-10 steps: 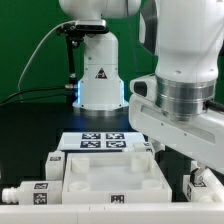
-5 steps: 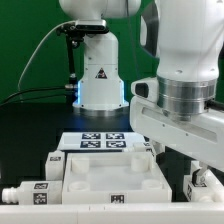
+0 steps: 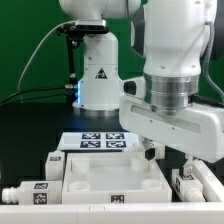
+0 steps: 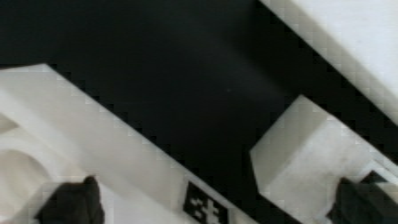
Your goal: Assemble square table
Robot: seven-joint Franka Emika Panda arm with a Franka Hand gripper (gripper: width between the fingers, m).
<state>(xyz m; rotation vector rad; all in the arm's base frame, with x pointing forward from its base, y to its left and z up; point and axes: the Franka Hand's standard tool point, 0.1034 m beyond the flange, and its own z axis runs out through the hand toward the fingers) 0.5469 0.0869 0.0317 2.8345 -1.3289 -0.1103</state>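
Note:
The square tabletop [image 3: 110,178], a white slab with a raised rim and round corner sockets, lies at the front of the table. White tag-marked legs lie at its left [image 3: 25,193] and right [image 3: 198,186]. The arm's hand [image 3: 170,120] hangs over the slab's right rear corner and hides most of the fingers. In the wrist view my gripper [image 4: 219,198] is open, with dark fingertips [image 4: 71,203] wide apart. Between them lie the slab's tagged edge [image 4: 107,140], a black gap and a white leg [image 4: 324,145]. Nothing is held.
The marker board [image 3: 98,142] lies flat behind the slab. The robot's white base [image 3: 100,80] stands at the back, with cables running to the exterior view's left. A white strip [image 4: 347,45] crosses the far corner of the wrist view.
The arm's hand has moved toward the exterior view's left, but only slightly. The right leg has moved left too; the other parts have not moved.

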